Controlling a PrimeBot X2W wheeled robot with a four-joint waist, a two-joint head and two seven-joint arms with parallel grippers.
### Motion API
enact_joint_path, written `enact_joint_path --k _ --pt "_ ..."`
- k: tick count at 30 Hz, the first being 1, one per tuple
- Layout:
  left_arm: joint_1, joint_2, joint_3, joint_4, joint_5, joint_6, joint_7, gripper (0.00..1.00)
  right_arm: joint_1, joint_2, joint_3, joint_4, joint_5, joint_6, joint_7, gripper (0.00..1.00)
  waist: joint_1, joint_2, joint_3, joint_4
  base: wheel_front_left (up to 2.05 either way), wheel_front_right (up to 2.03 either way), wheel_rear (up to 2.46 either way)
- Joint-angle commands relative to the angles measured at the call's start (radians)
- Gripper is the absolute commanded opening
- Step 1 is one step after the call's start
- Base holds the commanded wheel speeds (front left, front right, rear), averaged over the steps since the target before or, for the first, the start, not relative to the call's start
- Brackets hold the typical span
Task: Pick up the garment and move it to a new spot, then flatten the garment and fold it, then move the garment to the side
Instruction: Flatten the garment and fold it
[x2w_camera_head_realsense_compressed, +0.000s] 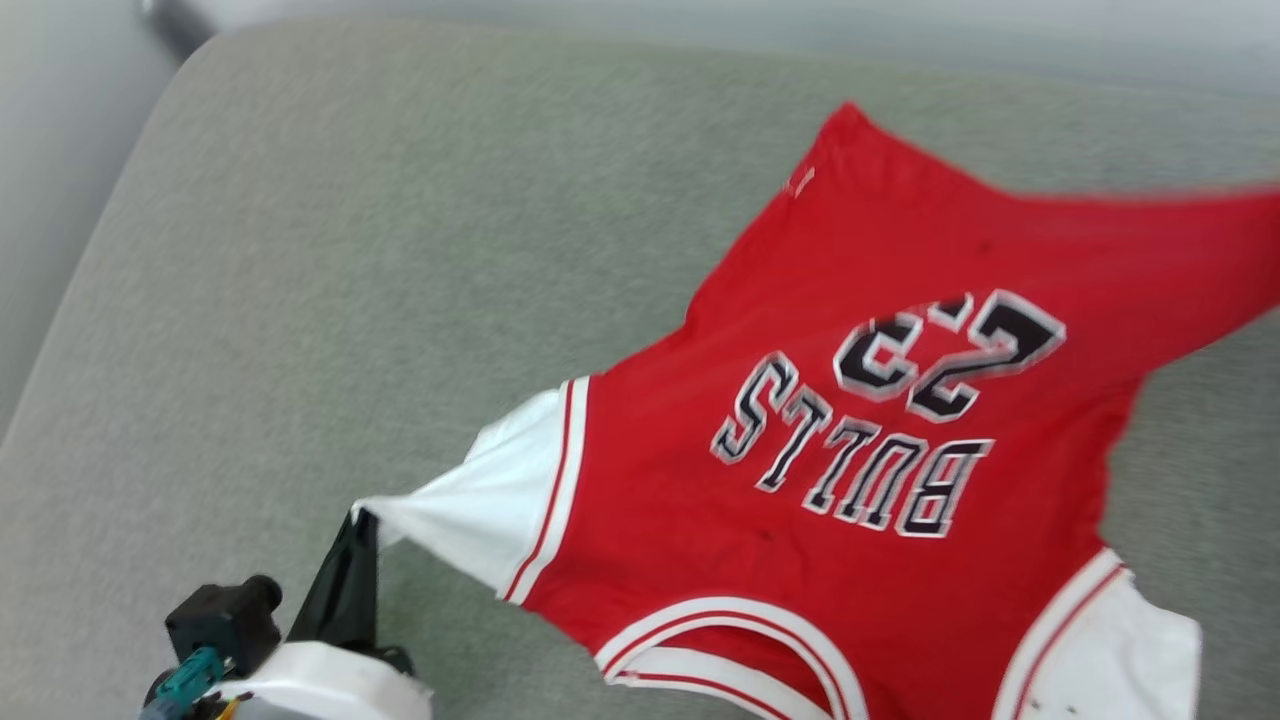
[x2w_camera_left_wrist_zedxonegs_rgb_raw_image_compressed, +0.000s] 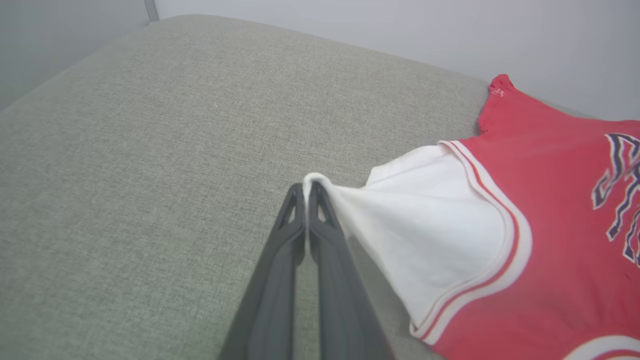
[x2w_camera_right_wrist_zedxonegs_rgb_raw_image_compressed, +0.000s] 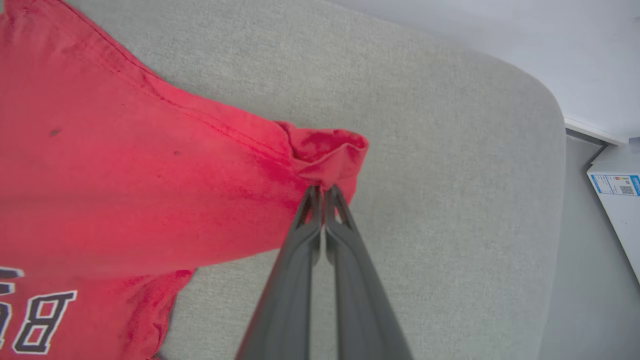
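One garment (x2w_camera_head_realsense_compressed: 850, 400) (print up), two grips: left pincer (x2w_camera_left_wrist_zedxonegs_rgb_raw_image_compressed: 306, 187) pinches a white sleeve (x2w_camera_left_wrist_zedxonegs_rgb_raw_image_compressed: 425, 225), right pincer (x2w_camera_right_wrist_zedxonegs_rgb_raw_image_compressed: 324, 190) a red corner (x2w_camera_right_wrist_zedxonegs_rgb_raw_image_compressed: 330, 150).

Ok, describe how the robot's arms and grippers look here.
The left gripper and right gripper each have two long, dark grey, tapering fingers with triangular cut-outs near the tips. The left wrist's glossy white shell carries a black block and teal connector.
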Motion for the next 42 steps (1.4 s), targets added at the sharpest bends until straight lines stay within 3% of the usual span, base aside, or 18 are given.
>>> enact_joint_path --k 1,6,9,14,16,17,18,22,26,30,35,39,42 --pt "0.027 0.013 0.011 0.002 -0.008 0.01 0.005 0.0 0.066 -0.015 0.011 -0.023 0.023 -0.001 0.005 0.0 0.0001 0.0 -0.085 -0.092 0.0 0.0 0.0" --pt "0.11 0.049 0.035 -0.003 -0.031 0.039 0.035 0.0 0.372 -0.053 -0.018 -0.145 0.105 -0.001 0.023 0.0 0.0001 0.0 -0.15 -0.176 0.0 0.0 0.0" --pt "0.149 0.071 0.048 -0.013 -0.043 0.055 0.052 0.0 0.568 -0.02 -0.084 -0.197 0.126 -0.001 0.013 0.0 0.0001 0.0 -0.178 -0.21 0.0 0.0 0.0" --pt "0.188 0.085 0.057 -0.022 -0.058 0.071 0.077 0.0 0.848 0.091 -0.189 -0.256 0.158 -0.001 -0.003 0.0 0.0001 0.0 -0.208 -0.246 0.0 0.0 0.0" --pt "0.195 0.086 0.057 -0.027 -0.065 0.077 0.083 0.0 0.923 0.141 -0.223 -0.277 0.157 -0.001 -0.017 0.29 0.0001 0.0 -0.218 -0.255 0.0 0.0 0.0" --pt "0.199 0.087 0.056 -0.029 -0.065 0.078 0.087 0.0 0.956 0.17 -0.241 -0.284 0.16 -0.001 -0.019 0.56 0.0001 0.0 -0.221 -0.258 0.0 0.0 0.0" --pt "0.205 0.087 0.055 -0.03 -0.066 0.081 0.091 0.0 0.976 0.195 -0.254 -0.294 0.166 -0.001 -0.03 1.0 0.0001 0.0 -0.226 -0.26 0.0 0.0 0.0" --pt "0.217 0.093 0.053 -0.039 -0.072 0.088 0.103 0.0 1.005 0.258 -0.306 -0.34 0.169 -0.001 -0.122 1.0 0.0001 0.0 -0.237 -0.268 0.0 0.0 0.0" --pt "0.211 0.099 0.045 -0.046 -0.071 0.089 0.119 0.0 0.939 0.303 -0.35 -0.373 0.157 -0.001 -0.334 1.0 0.0001 0.0 -0.239 -0.26 0.0 0.0 0.0" --pt "0.195 0.097 0.04 -0.048 -0.068 0.089 0.125 0.0 0.878 0.306 -0.34 -0.365 0.147 -0.001 -0.511 1.0 0.0001 0.0 -0.232 -0.25 0.0 0.0 0.0" --pt "0.154 0.088 0.028 -0.06 -0.054 0.078 0.121 0.0 0.722 0.289 -0.252 -0.302 0.154 -0.001 -0.71 1.0 0.0001 0.0 -0.19 -0.225 0.0 0.0 0.0" --pt "0.103 0.074 0.008 -0.063 -0.039 0.067 0.115 0.0 0.593 0.259 -0.141 -0.207 0.163 -0.001 -0.719 1.0 0.0001 0.0 -0.144 -0.194 0.0 0.0 0.0" --pt "0.057 0.058 -0.006 -0.056 -0.027 0.052 0.108 0.0 0.499 0.239 -0.067 -0.128 0.174 -0.001 -0.625 1.0 0.0001 0.0 -0.108 -0.166 0.0 0.0 0.0"
